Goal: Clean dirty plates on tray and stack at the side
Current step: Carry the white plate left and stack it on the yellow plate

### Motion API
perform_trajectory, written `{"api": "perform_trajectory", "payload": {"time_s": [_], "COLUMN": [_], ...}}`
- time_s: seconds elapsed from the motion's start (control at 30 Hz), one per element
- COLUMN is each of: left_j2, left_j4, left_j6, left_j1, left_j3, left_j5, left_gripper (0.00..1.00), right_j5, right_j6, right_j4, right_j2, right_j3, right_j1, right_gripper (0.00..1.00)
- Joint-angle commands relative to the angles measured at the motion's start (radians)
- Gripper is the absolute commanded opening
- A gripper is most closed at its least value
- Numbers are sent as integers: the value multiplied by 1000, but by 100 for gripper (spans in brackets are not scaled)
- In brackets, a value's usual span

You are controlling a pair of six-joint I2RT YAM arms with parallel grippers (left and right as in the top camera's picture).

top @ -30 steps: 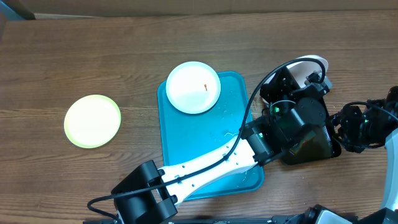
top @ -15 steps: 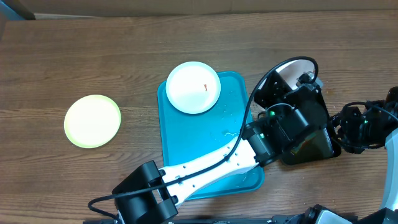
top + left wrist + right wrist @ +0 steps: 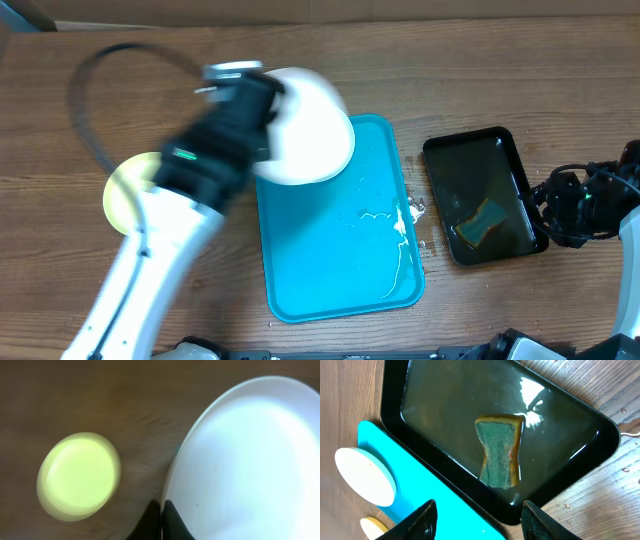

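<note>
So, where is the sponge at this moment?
In the overhead view, the sponge lies inside the black tray on the right side, just beyond the blue tray.

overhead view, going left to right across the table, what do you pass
yellow-green plate → blue tray with the white plate on it → black tray with the sponge in it → right arm. Left out: the blurred left gripper and its white bowl, which overlap the plate and the blue tray.

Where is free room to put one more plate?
The blue tray: near half bare, only wet. The wood beyond the black tray is free. Crowded: the tray's far left corner, under the white plate.
</note>
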Motion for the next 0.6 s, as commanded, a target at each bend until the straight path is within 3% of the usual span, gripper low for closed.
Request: {"api": "perform_trajectory", "payload": {"time_s": [0.0,0.13,0.27,0.5,0.57], "left_j2": [18,54,103,190,200], "left_j4": [-51,-38,46,193,202], "left_j6": [-77,-50,-14,63,97], "left_j1": [299,605,788,875,875], "left_j3": [-31,-113,-220,-325,-323], "left_j5": [219,315,360,383,383], "left_gripper": [4,4,4,6,30], "right_j5": [-5,-6,-5,-6,-5], "right_j6": [-15,-14,-14,-14,-14], "right_j4": [2,2,2,-1,-3], "right_j2": [-7,-8,-7,-8,-8], "right_j3": [16,16,16,16,16], "right_j1": [-3,-3,-3,-3,-3], "right_gripper": [56,56,56,56,56]}}
